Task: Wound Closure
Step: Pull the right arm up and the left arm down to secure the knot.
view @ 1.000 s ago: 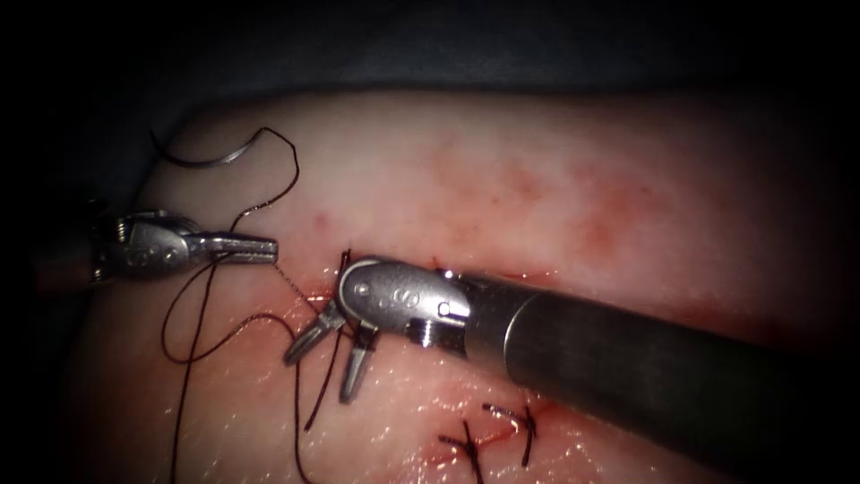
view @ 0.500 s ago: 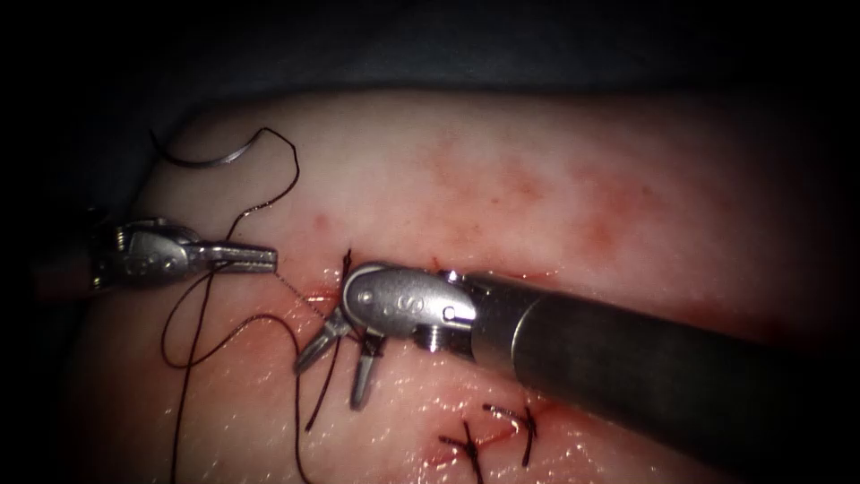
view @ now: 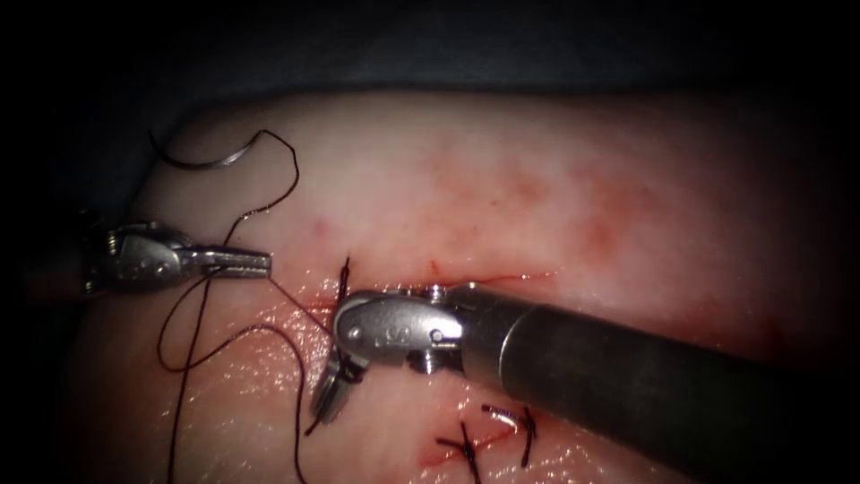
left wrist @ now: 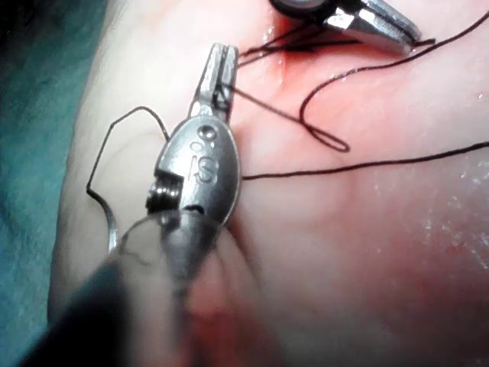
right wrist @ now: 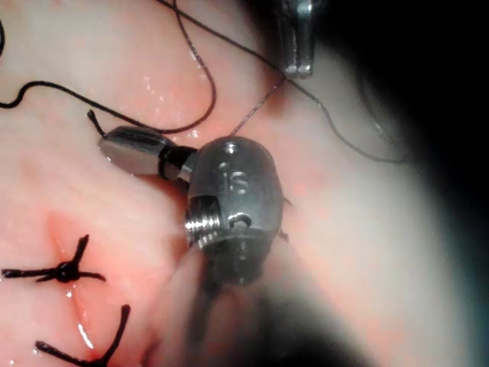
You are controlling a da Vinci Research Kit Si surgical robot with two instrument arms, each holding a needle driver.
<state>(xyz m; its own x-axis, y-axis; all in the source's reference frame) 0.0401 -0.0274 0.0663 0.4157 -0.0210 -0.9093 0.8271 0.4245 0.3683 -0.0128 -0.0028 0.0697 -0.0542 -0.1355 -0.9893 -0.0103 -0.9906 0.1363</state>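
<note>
My left tool [view: 260,263] is at the left of the tissue [view: 537,179], its jaws shut on the dark thread [view: 251,328], which hangs from them in loops. The same grip appears in the left wrist view, on the left tool [left wrist: 221,65]. The right tool [view: 321,414] points down beside the cut [view: 484,276], shut on the short free end of thread. In the right wrist view that end sticks out of the right tool [right wrist: 126,145]. The curved needle [view: 210,161] lies loose on the tissue at the far upper left, held by neither tool.
Two tied stitches [view: 466,444] [view: 528,430] with cut ends sit lower along the cut, below the right tool's shaft [view: 627,376]. Red fluid wets the tissue around them. The tissue's dark edge runs along the top and left.
The right tool's jaws, open a second ago, have swung down and shut on the short thread end. The left tool has drifted slightly left, still holding thread.
</note>
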